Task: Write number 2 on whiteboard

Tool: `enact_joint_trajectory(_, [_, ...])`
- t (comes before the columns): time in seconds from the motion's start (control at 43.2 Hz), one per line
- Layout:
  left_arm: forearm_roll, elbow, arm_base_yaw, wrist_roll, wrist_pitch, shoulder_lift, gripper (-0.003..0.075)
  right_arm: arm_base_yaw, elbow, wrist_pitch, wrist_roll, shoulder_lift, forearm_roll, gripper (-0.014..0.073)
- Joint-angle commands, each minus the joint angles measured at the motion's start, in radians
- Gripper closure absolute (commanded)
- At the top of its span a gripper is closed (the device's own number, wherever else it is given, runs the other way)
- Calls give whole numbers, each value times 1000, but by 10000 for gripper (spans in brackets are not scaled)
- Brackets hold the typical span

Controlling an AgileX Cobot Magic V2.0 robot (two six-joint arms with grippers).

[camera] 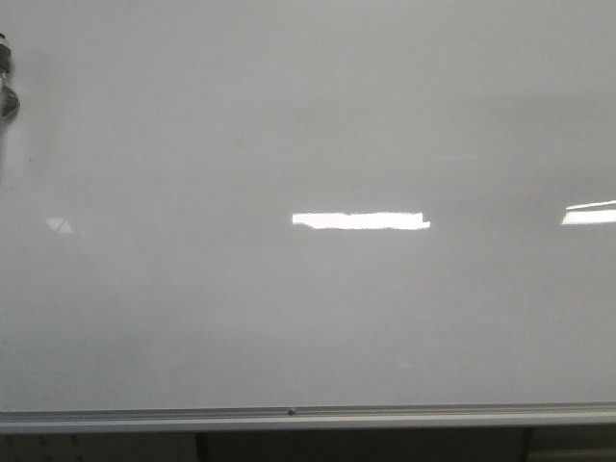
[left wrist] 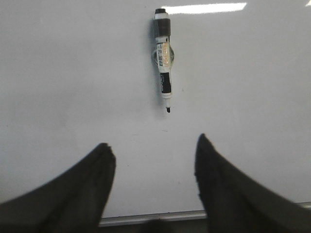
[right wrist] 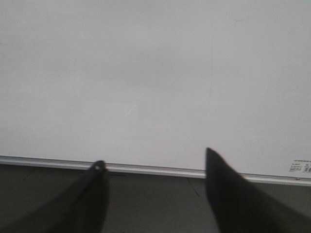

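No number 2 yet marks the whiteboard (camera: 308, 125). An uncapped black marker (left wrist: 164, 60) clings to the board, tip downward, ahead of the left tool (left wrist: 154, 160), wide open and empty. The right tool (right wrist: 154, 174) gapes empty too. Next: closing squarely around the marker's barrel.

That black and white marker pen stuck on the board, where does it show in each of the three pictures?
Front view: only a dark sliver at the far left edge, possibly the black and white marker pen.
Left wrist view: upper middle, tip toward the open left gripper.
Right wrist view: not in it.
Shared landmark: the whiteboard's silver bottom rail.
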Motion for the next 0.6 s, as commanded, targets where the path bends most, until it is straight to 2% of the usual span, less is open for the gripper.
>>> enact_joint_trajectory(0.0, [-10, -24, -11, 11, -61, 29, 199, -7, -30, -57, -13, 7, -10, -42])
enact_joint_trajectory(0.185, [29, -27, -109, 84, -51, 84, 206, -7, -30, -57, -13, 7, -10, -39])
enact_joint_trajectory(0.371, [200, -70, -109, -176, -3, 192, 206, -7, -30, -56, -13, 7, -10, -39])
enact_joint_trajectory(0.579, [168, -126, -101, -190, -47, 340, 206, -7, -30, -56, -13, 7, -9, -39])
